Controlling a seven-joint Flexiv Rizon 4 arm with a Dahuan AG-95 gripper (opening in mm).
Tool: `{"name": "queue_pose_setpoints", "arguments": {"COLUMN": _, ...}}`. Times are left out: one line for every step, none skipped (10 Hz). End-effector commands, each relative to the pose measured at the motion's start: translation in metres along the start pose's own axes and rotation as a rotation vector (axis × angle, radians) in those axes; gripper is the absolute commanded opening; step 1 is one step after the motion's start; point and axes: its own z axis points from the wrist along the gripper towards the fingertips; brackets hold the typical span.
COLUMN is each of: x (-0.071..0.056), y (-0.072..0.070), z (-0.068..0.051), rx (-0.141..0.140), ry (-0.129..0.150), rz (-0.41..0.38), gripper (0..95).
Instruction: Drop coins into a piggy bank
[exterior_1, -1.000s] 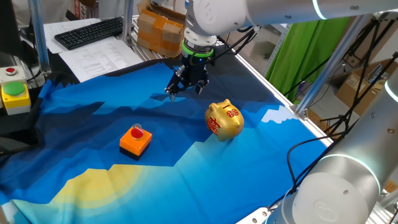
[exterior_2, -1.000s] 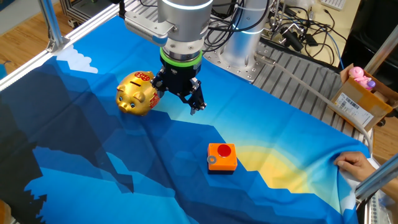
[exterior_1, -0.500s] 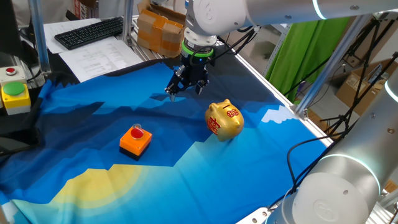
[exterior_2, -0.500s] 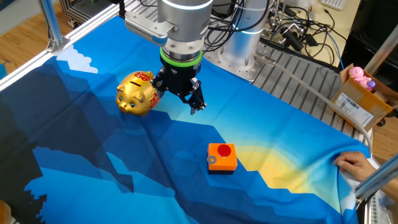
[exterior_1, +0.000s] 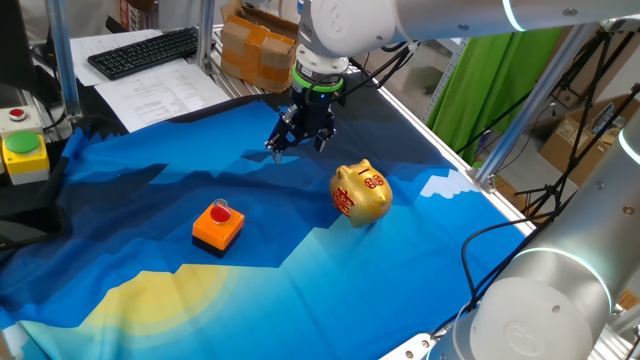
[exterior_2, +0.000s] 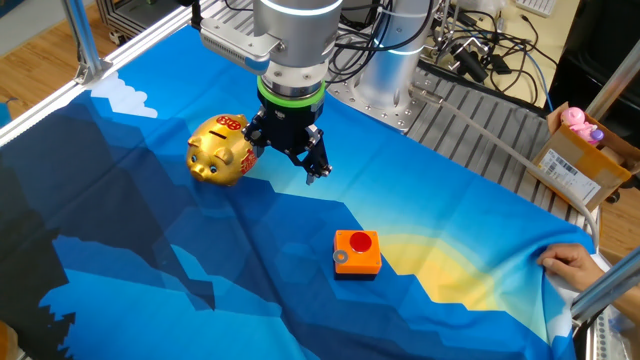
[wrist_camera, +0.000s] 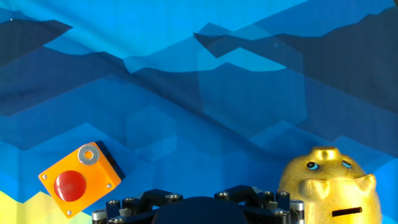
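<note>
Across the bench (exterior_1: 330, 290), a blue patterned cloth (exterior_2: 200, 260) is lying spread out. Above it I am holding the arm (exterior_1: 360, 25) with its fingers (exterior_2: 288, 158) hanging in the air, spread apart and gripping nothing. Just beside them, the gold piggy bank (exterior_1: 360, 193) is standing on the cloth. Well apart, an orange block (exterior_2: 357, 252) is carrying a metal ring (wrist_camera: 87, 155) beside its red button (wrist_camera: 69, 185).

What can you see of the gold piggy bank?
The piggy bank is shiny gold, metal or glazed by its look, with red markings on its side and rump. It stands upright on the blue cloth. The hand view shows its ears, eyes and a coin slot on its back. Nothing else touches it; the hand hangs apart.
</note>
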Motion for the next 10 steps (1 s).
{"name": "queue_pose_setpoints", "arguments": {"x": 0.001, "y": 0.0, "z": 0.0, "rx": -0.067, "ry": 0.094, "rz": 0.417, "gripper": 0.0}}
{"name": "queue_pose_setpoints", "arguments": {"x": 0.005, "y": 0.002, "z": 0.003, "rx": -0.066, "ry": 0.091, "rz": 0.416, "gripper": 0.0}}
{"name": "queue_pose_setpoints", "arguments": {"x": 0.01, "y": 0.004, "z": 0.007, "rx": -0.061, "ry": 0.088, "rz": 0.41, "gripper": 0.0}}
{"name": "queue_pose_setpoints", "arguments": {"x": 0.011, "y": 0.006, "z": 0.009, "rx": -0.08, "ry": 0.097, "rz": 0.419, "gripper": 0.0}}
{"name": "queue_pose_setpoints", "arguments": {"x": 0.011, "y": 0.007, "z": 0.01, "rx": -0.104, "ry": 0.109, "rz": 0.421, "gripper": 0.0}}
{"name": "queue_pose_setpoints", "arguments": {"x": 0.01, "y": 0.007, "z": 0.01, "rx": -0.114, "ry": 0.111, "rz": 0.424, "gripper": 0.0}}
{"name": "queue_pose_setpoints", "arguments": {"x": 0.01, "y": 0.009, "z": 0.012, "rx": -0.146, "ry": 0.126, "rz": 0.422, "gripper": 0.0}}
{"name": "queue_pose_setpoints", "arguments": {"x": 0.008, "y": 0.013, "z": 0.012, "rx": -0.169, "ry": 0.136, "rz": 0.427, "gripper": 0.0}}
{"name": "queue_pose_setpoints", "arguments": {"x": 0.002, "y": 0.023, "z": 0.012, "rx": -0.2, "ry": 0.158, "rz": 0.437, "gripper": 0.0}}
{"name": "queue_pose_setpoints", "arguments": {"x": -0.002, "y": 0.028, "z": 0.012, "rx": -0.236, "ry": 0.177, "rz": 0.443, "gripper": 0.0}}
